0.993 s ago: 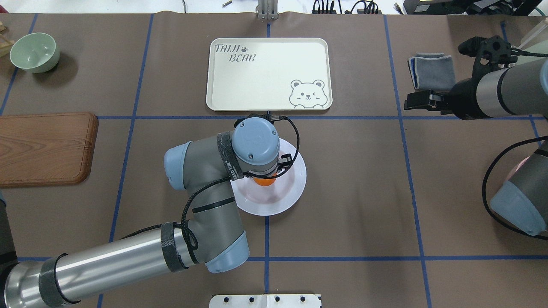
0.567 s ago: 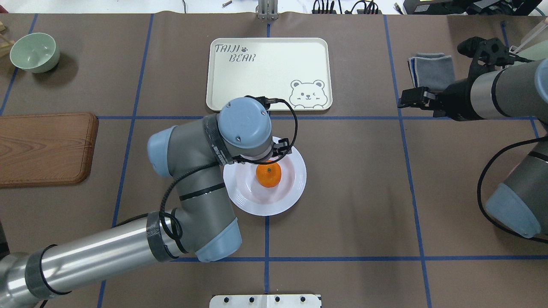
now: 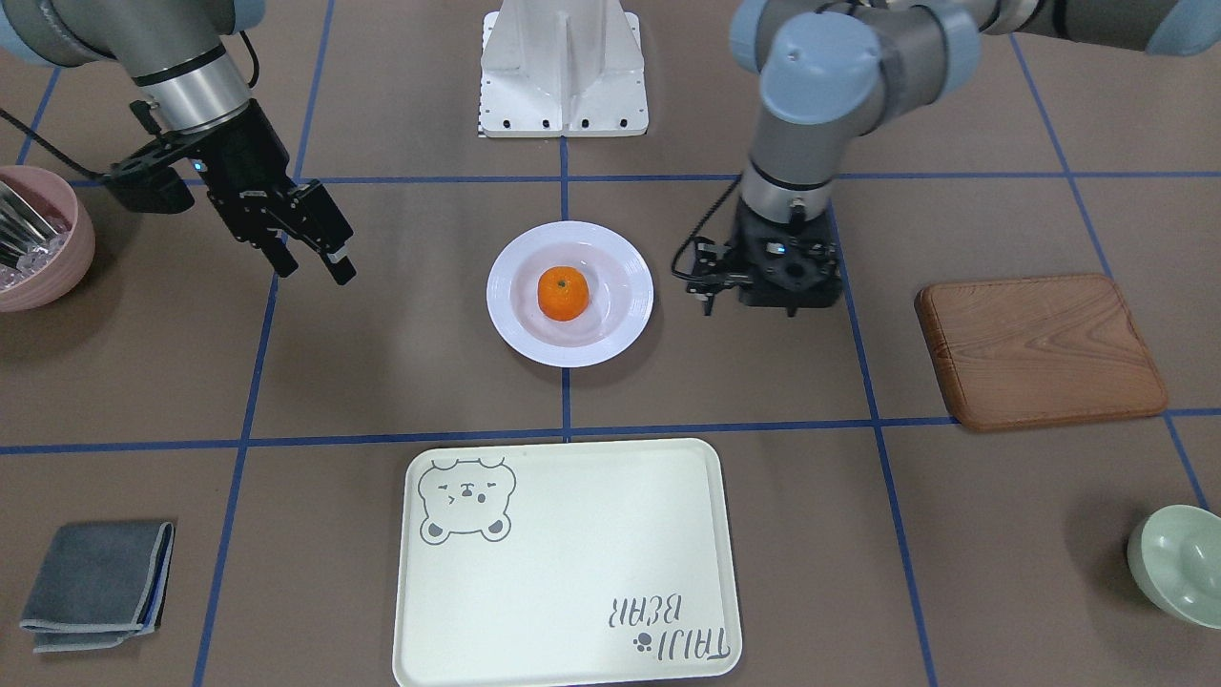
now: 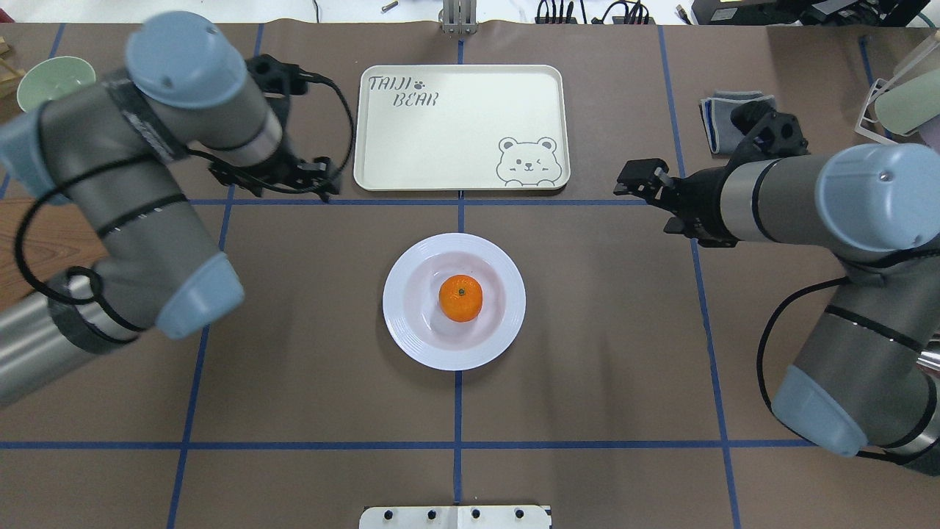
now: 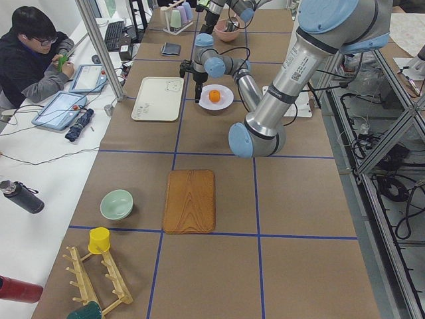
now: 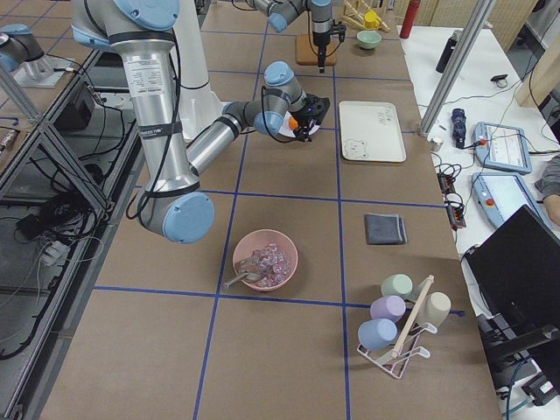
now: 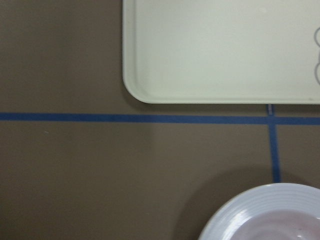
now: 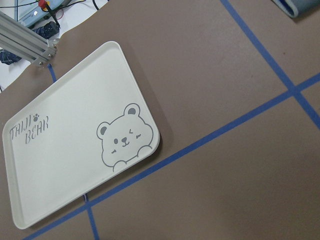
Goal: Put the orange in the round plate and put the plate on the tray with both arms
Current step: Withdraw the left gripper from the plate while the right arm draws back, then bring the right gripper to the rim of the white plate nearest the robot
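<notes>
The orange (image 4: 460,298) (image 3: 562,292) rests in the middle of the white round plate (image 4: 455,360) (image 3: 572,355), with nothing touching it. Beyond the plate lies the cream bear-print tray (image 4: 455,125) (image 3: 563,563) (image 8: 75,150), bare. My left gripper (image 4: 275,187) (image 3: 754,303) points down over the table, off the plate's left side near the tray's near-left corner; it looks open and holds nothing. The left wrist view shows that tray corner (image 7: 200,50) and the plate rim (image 7: 260,215). My right gripper (image 4: 642,187) (image 3: 315,274) hovers open to the plate's right, angled toward it.
A wooden board (image 3: 1040,348) and a green bowl (image 3: 1178,563) lie on my left side. On my right are a folded grey cloth (image 3: 95,571) and a pink bowl (image 3: 38,248). A person (image 5: 33,53) sits beyond the table's far edge.
My left gripper let go of the orange in the plate, rose and swung left toward the tray's corner. My right arm moved inward toward the plate.
</notes>
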You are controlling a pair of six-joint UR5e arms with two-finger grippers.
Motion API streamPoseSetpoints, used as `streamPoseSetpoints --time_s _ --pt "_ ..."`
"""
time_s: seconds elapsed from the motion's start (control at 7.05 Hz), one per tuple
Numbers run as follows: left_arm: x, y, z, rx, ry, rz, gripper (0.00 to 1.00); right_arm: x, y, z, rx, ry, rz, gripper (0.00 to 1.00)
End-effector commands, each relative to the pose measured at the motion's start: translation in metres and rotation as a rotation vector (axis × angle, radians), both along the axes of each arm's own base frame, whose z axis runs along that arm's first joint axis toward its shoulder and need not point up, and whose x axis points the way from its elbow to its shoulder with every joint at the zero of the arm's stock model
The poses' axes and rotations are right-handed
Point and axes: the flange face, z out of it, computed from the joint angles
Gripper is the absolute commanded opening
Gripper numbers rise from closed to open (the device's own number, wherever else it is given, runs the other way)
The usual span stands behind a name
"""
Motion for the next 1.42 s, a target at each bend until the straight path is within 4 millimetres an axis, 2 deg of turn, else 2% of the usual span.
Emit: streamPoseSetpoints --time_s 0.0,0.14,0.28,0.43,0.57,0.71,0.85,0.99,1.13,1.28 --pt "-0.123 -0.038 0.093 0.054 -0.083 0.081 0.99 -0.043 0.034 -0.015 -0.006 -0.122 0.039 1.00" --pt "-0.191 -0.039 0.155 0.090 -0.145 0.136 0.99 -0.074 0.056 -0.012 0.018 -0.104 0.079 1.00" --pt "-0.259 -0.041 0.214 0.104 -0.217 0.183 0.99 -0.093 0.071 -0.007 -0.034 -0.124 0.110 1.00" --pt "-0.336 -0.035 0.258 0.109 -0.253 0.199 0.99 -0.105 0.080 -0.002 -0.029 -0.113 0.124 1.00" --pt "-0.378 -0.017 0.293 0.080 -0.196 0.202 0.99 -0.119 0.087 0.000 -0.010 -0.100 0.146 1.00" --pt "-0.418 0.003 0.328 0.065 -0.112 0.206 0.99 -0.124 0.094 -0.001 -0.001 -0.133 0.161 1.00" --pt "-0.445 0.021 0.361 0.061 -0.076 0.221 0.99 -0.139 0.094 0.016 -0.048 -0.194 0.198 0.98" --pt "-0.465 0.032 0.369 0.063 -0.075 0.202 0.99 -0.157 0.099 0.035 -0.056 -0.233 0.214 0.94" --pt "-0.470 0.034 0.369 0.058 -0.073 0.193 0.99 -0.180 0.110 0.050 -0.079 -0.246 0.233 0.86" --pt "-0.470 0.035 0.372 0.054 -0.073 0.193 0.99 -0.200 0.115 0.042 -0.094 -0.260 0.227 0.80"
